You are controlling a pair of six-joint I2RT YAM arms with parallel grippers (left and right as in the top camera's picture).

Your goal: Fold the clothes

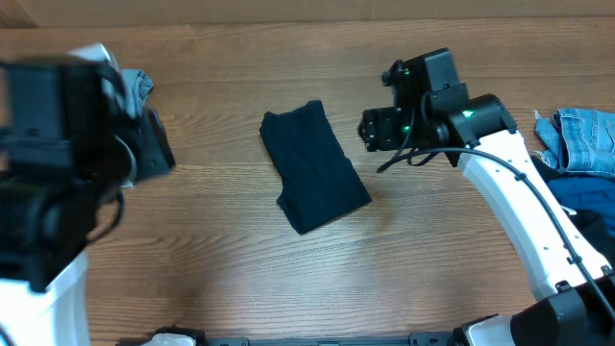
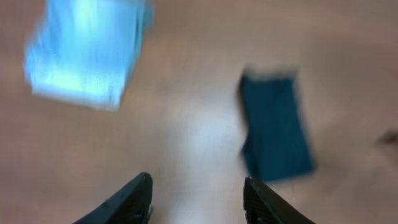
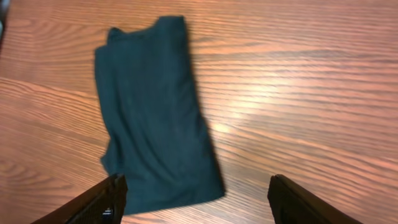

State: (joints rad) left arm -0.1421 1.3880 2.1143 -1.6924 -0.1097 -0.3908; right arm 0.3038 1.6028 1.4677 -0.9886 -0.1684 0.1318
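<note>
A dark navy garment (image 1: 312, 165) lies folded into a compact rectangle in the middle of the table. It also shows in the right wrist view as the dark garment (image 3: 152, 112) and, blurred, in the left wrist view (image 2: 277, 127). My right gripper (image 3: 196, 199) hovers open just right of it, with nothing between its fingers (image 3: 102, 202). My left gripper (image 2: 198, 199) is open and empty above bare wood, well left of the dark garment. A folded light-blue denim piece (image 2: 87, 50) lies at the far left.
More light-blue denim (image 1: 581, 139) is heaped at the right edge with a dark blue cloth (image 1: 588, 204) beside it, partly under the right arm. The left arm (image 1: 58, 163) fills the left of the overhead view.
</note>
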